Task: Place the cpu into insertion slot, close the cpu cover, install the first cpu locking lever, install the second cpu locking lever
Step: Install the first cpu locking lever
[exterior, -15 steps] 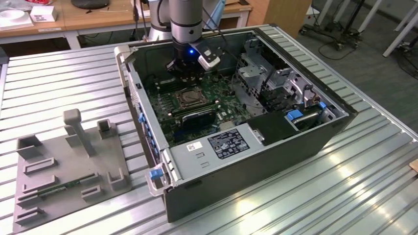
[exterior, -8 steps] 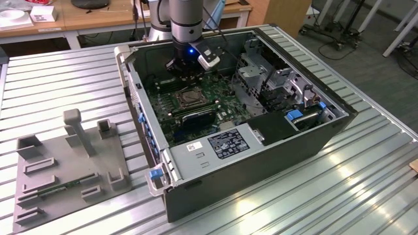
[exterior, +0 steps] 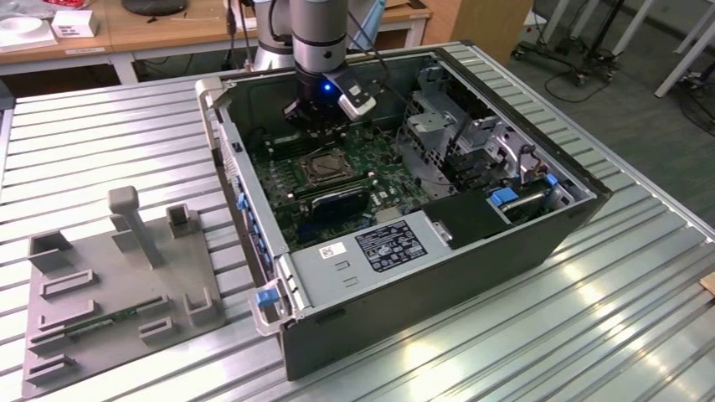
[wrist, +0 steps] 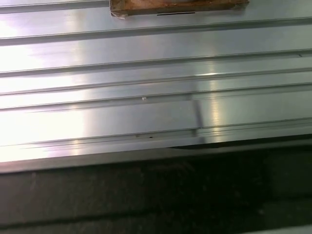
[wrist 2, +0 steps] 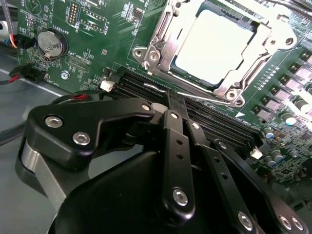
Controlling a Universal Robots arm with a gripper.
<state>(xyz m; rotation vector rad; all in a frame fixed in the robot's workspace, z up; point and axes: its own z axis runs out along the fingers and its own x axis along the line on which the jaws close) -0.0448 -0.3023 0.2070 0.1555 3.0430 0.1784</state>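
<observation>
Hovering over the memory slots (wrist 2: 214, 119) just beside the socket, end effector (wrist 2: 174, 99) is clenched, fingers together, nothing held. Cpu (wrist 2: 212, 46) sits in the socket, cpu cover (wrist 2: 162, 36) down around it

The small, thin, square pale grey chip, the cpu (wrist 2: 214, 46), lies flat in its slot on the green board. The shiny silver metal frame with an open middle, the cpu cover (wrist 2: 158, 39), lies flat around it. A thin silver locking lever (wrist 2: 204, 96) runs along one side of the frame
</observation>
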